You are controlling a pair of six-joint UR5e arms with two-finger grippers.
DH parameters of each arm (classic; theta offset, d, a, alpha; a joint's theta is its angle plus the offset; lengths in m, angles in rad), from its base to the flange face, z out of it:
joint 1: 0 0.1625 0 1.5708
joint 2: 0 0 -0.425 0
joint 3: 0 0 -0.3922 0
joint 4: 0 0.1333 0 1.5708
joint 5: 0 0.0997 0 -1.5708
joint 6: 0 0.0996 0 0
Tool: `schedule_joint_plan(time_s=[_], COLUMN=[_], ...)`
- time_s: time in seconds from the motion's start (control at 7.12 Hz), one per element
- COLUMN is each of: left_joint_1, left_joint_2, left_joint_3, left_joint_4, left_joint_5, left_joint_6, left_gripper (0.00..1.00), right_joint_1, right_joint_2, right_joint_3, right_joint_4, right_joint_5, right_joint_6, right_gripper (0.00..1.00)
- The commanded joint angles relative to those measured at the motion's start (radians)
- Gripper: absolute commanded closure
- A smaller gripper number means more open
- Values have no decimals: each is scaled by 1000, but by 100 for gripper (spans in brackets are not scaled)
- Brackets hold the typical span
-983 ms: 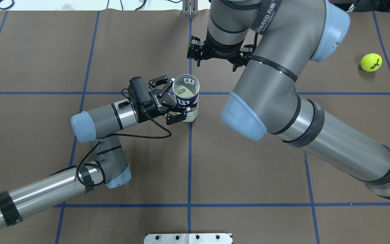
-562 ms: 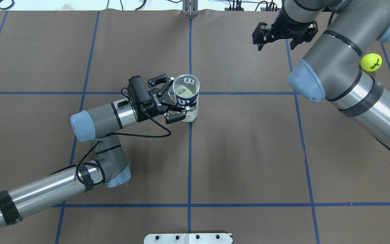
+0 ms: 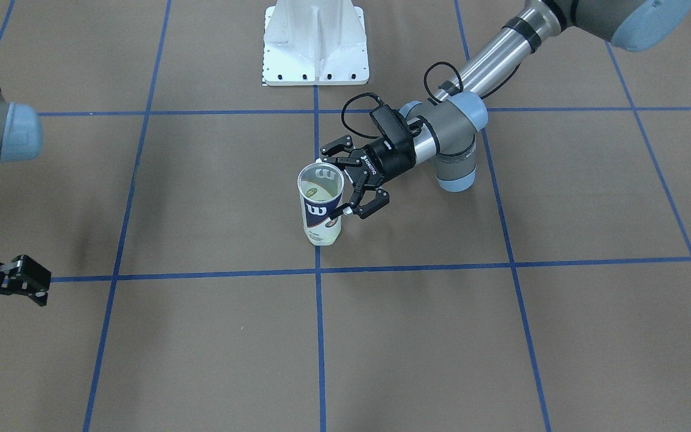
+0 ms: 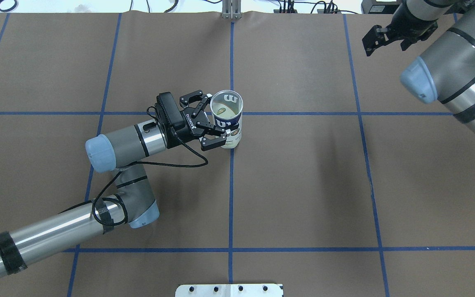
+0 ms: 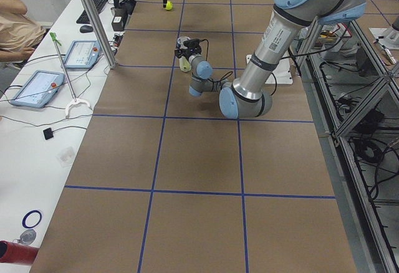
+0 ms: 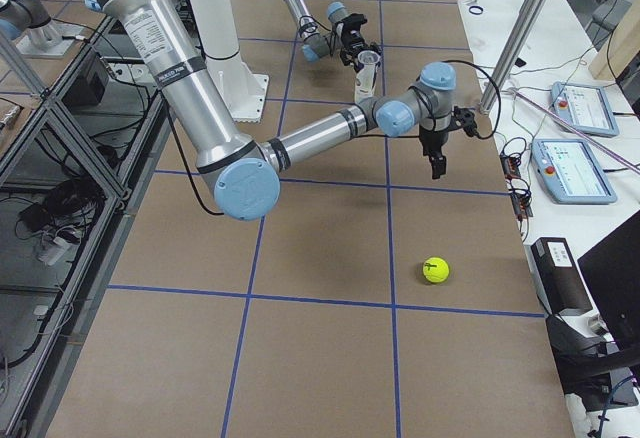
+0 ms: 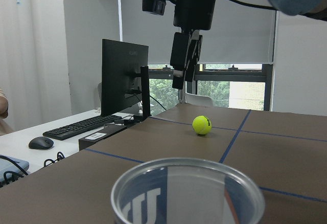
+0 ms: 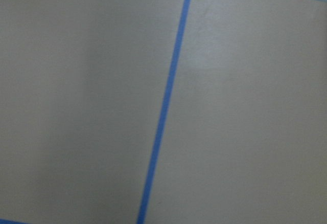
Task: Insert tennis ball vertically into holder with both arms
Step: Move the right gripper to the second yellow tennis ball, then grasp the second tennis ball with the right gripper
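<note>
Left claw (image 4: pixel 216 119) clasps the upright holder (image 4: pixel 228 123) centrally; right claw (image 4: pixel 387 42) hangs wide near the far edge of the table (image 4: pixel 303 185).

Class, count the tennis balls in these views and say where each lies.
1. The tennis ball lies alone on the brown table, apart from the right tool; it does not show in the overhead view.

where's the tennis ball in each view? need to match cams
Exterior front-facing: not in it.
Overhead exterior: not visible.
Exterior left: tennis ball at top, far end of the table.
Exterior right: ball lower right of centre, near end.
Left wrist-mounted: ball at centre, beyond the can's rim.
Right wrist-mounted: not in it.
Shared landmark: the holder, upright mid-table, in every view but the right wrist's.
</note>
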Motion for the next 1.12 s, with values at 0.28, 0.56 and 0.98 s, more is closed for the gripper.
schedule_joint_plan(time_s=[0.28,0.56,0.98], left_joint_1=[1,1,3], left_joint_2=[0,0,0], left_joint_3=[-1,-1,-1], left_joint_4=[0,0,0], left_joint_5=[0,0,0], left_joint_6=[0,0,0], left_gripper=[6,6,6], right_joint_1=[80,78,60], right_joint_2=[-86,-85,-72], right_joint_3=[-298,-404,-458], right_joint_4=[349,436,454], right_joint_5=[24,6,-95], right_joint_6=[-177,-218,-220], right_gripper=[1,1,3])
